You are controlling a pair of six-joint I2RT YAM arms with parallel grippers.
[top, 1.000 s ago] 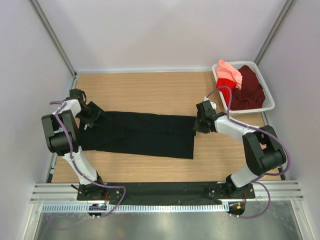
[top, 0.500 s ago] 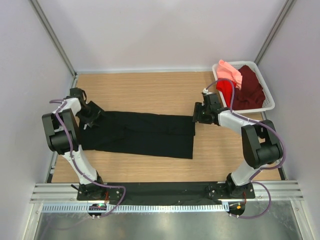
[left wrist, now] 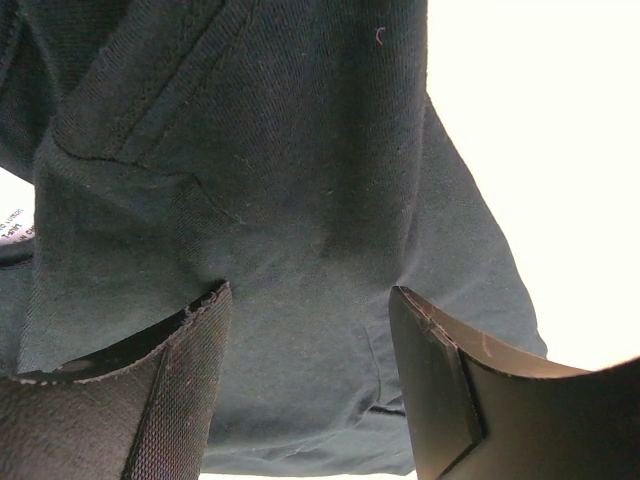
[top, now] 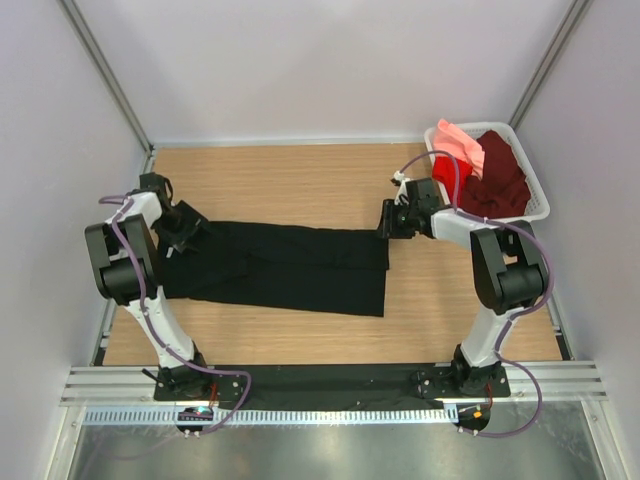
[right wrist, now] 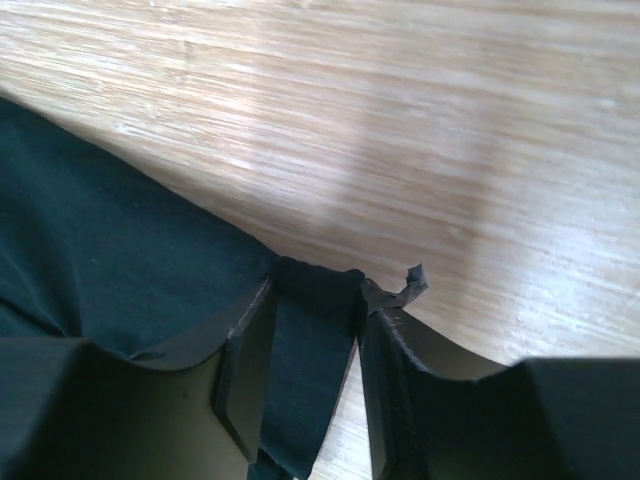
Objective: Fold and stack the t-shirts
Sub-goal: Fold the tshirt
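Observation:
A black t-shirt [top: 280, 265] lies as a long folded band across the wooden table. My left gripper [top: 185, 232] is low over its left end. In the left wrist view this gripper [left wrist: 310, 300] is open, its fingers wide apart with flat black cloth [left wrist: 300, 180] spanning the gap. My right gripper [top: 385, 222] is at the band's far right corner. In the right wrist view it [right wrist: 320, 297] is open, its jaws standing either side of the cloth corner [right wrist: 310, 330]. Maroon [top: 500, 175], red [top: 455, 182] and salmon-pink [top: 452, 138] t-shirts lie in the basket.
A white basket [top: 538, 192] stands at the back right, close behind the right arm. Bare wood [top: 300, 180] shows behind the black shirt and in front of it. Grey walls close in on both sides.
My right gripper has moved back and left along the shirt's right edge to its far corner, and its jaws stand wider than a second ago. The left gripper and the shirt stayed put.

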